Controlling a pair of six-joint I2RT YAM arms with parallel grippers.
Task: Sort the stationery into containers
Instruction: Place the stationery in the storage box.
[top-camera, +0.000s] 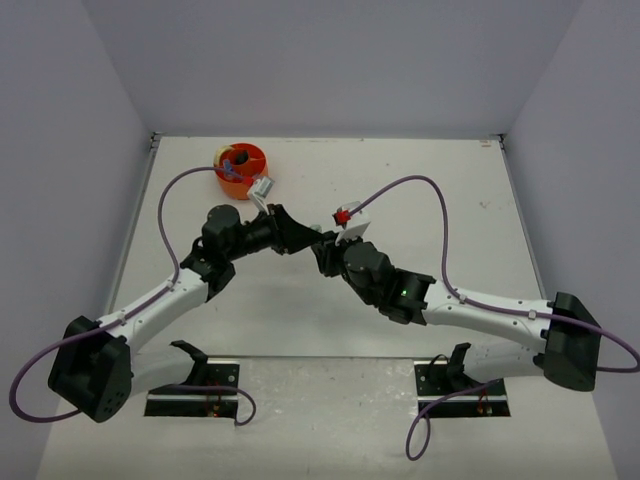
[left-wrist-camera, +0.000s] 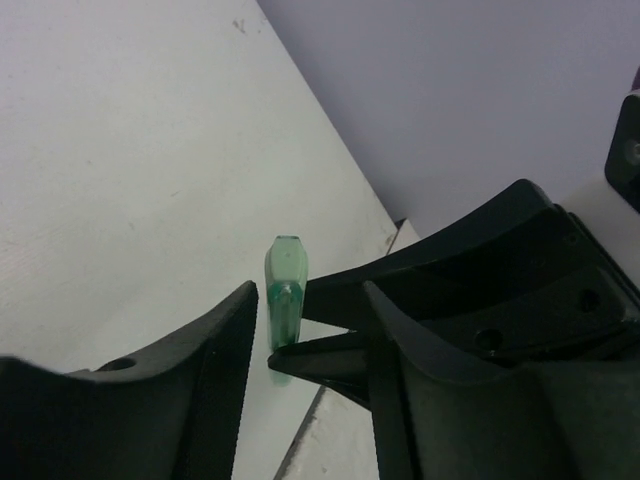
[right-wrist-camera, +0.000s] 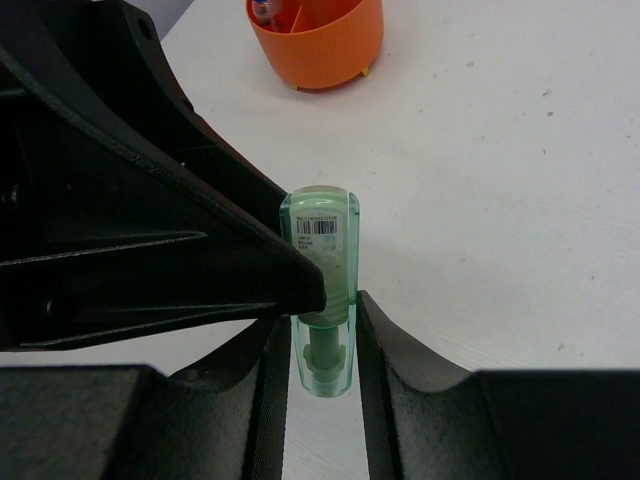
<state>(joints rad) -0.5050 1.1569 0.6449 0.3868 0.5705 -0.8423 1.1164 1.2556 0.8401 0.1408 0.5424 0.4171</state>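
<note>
step: looks like a handover of the mint piece (right-wrist-camera: 322, 290) from right arm to left, over the middle of the table (right-wrist-camera: 520, 200)
right gripper (right-wrist-camera: 322, 312): pinching the mint piece at its lower end, one finger on each side; the piece stands roughly upright in the right wrist view
left gripper (left-wrist-camera: 312, 296): jaws part-spread and straddling the free upper end; one finger is at the plastic and there's a gap on the other side, so you don't have a grip there yet
piece location: between the two grippers, off the table as far as I can tell, not in the container
orange organiser (top-camera: 241, 166): far left of the table, well apart from both grippers
risk 1: you let go on the right before the left has a firm pinch; the plastic is smooth and clear, so it drops and may roll off
risk 2: left fingers are crowded against the right ones; if you close off-centre you clamp black finger instead of plastic, or lever the piece out of the right grip
risk 3: a hold on the tip only, near the barcode label (right-wrist-camera: 322, 228), lets the piece swing in transit and miss its compartment
advice: get both left pads on plastic before you release
</note>
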